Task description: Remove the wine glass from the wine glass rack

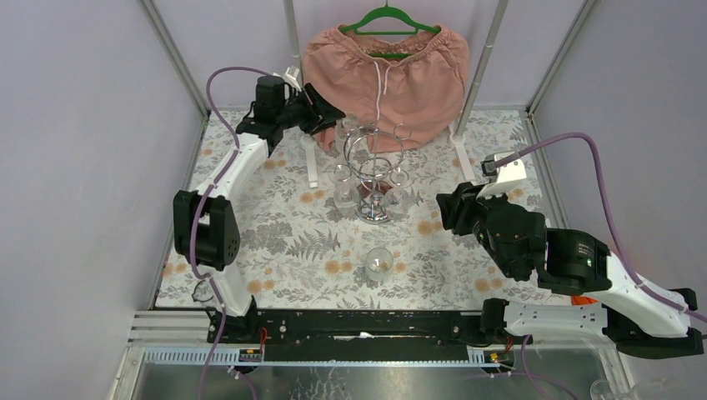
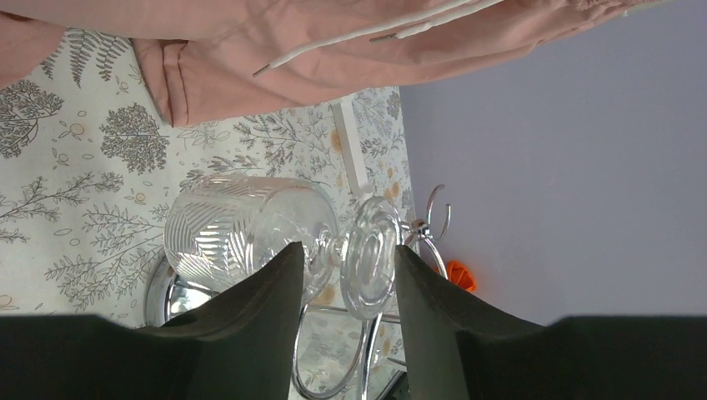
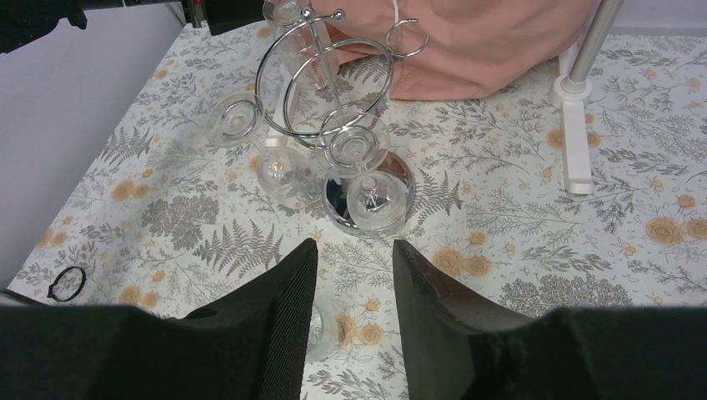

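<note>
On the far-left side of the wine glass rack [image 1: 373, 162], the wine glass [image 2: 242, 229] hangs by its foot from a curled wire arm. The left gripper [image 2: 348, 248] straddles its stem and foot, one finger by the bowl's base and the other just beside the foot's rim. Whether the jaws pinch it I cannot tell. Other glasses [image 3: 275, 167] hang lower on the rack, and a lone glass [image 1: 378, 263] stands on the floral table [image 1: 283, 225] nearer the arms. The right gripper [image 3: 354, 250] hovers to the rack's right, jaws parted with nothing between them. Pink shorts [image 1: 392, 75] hang on a green hanger [image 1: 388, 17] behind.
</note>
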Tool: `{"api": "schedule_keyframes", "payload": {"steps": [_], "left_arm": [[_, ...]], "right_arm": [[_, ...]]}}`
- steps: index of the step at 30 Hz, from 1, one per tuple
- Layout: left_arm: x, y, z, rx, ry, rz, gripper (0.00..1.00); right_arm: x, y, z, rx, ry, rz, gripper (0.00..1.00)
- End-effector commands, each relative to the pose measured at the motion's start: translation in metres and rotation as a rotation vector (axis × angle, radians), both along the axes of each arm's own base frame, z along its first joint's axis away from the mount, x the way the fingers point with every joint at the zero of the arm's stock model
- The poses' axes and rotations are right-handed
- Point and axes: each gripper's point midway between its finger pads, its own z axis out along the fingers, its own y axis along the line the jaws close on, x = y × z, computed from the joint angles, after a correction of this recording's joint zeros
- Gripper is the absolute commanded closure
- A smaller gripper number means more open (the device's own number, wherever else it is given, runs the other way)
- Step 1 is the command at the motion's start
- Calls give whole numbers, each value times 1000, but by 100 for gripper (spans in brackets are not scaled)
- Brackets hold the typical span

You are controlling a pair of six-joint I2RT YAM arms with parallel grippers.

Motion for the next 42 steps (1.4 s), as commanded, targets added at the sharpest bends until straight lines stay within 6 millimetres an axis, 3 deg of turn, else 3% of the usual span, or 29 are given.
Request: {"api": "schedule_keyframes", "payload": {"steps": [1, 13, 26, 33, 42], "left_arm": [[11, -3, 16, -36, -62, -24, 51], [12, -8, 18, -65, -80, -54, 71], [10, -15, 9, -109, -71, -102, 80], [2, -20, 7, -184, -50, -155, 93], [-7, -12, 9, -238, -29, -181, 100]], "right_arm": [[7, -4, 9, 18, -40, -57, 55], [7, -12, 10, 55, -52, -78, 58], [9, -11, 10, 46, -57, -89, 58], [10, -10, 9, 44, -60, -98, 57], [12, -9, 7, 39, -62, -104, 57]]}}
